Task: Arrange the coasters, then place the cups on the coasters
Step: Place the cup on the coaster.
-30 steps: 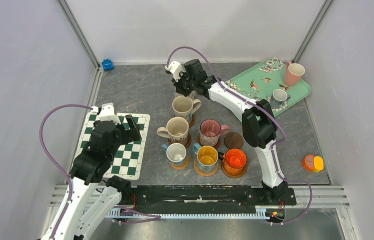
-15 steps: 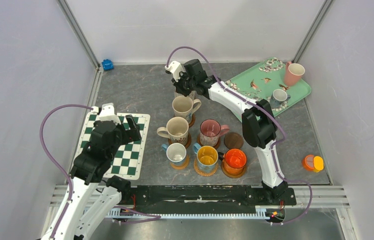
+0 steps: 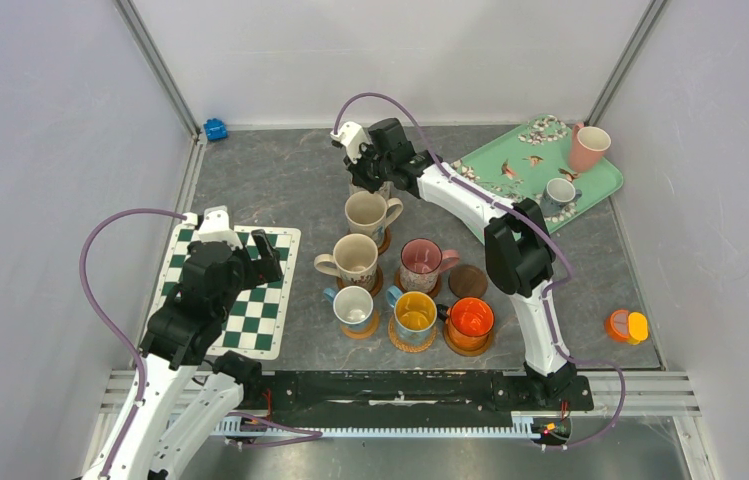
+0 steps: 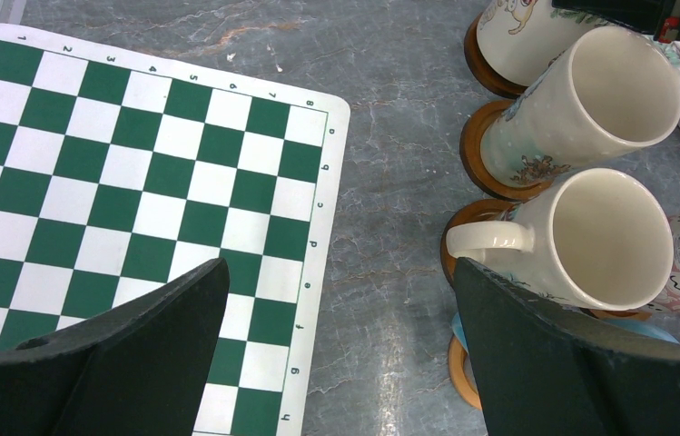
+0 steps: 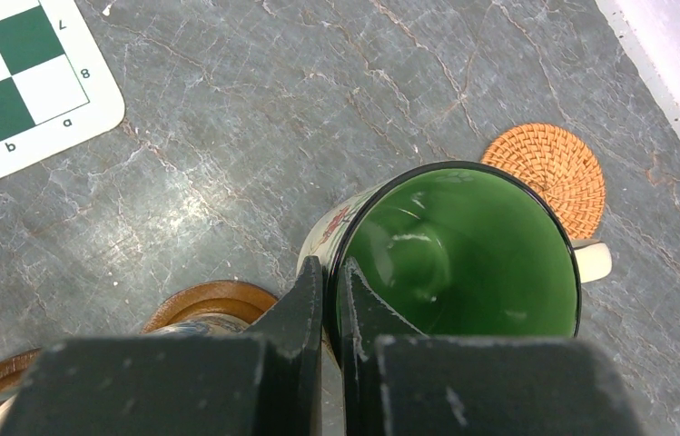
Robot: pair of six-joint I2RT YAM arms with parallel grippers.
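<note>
Six cups sit on coasters as our right gripper pinches a green mug by its rim, left gripper spread wide, two waiting on the tray.

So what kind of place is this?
Probably a lab test cell: two robot arms bolted to a rail, blank white walls boxing in a grey table, mugs set on coasters.

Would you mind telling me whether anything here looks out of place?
Nothing is spilled or damaged. One brown coaster beside the pink speckled mug is bare, and a pink cup and a small pale cup stand on the mint tray.
</note>
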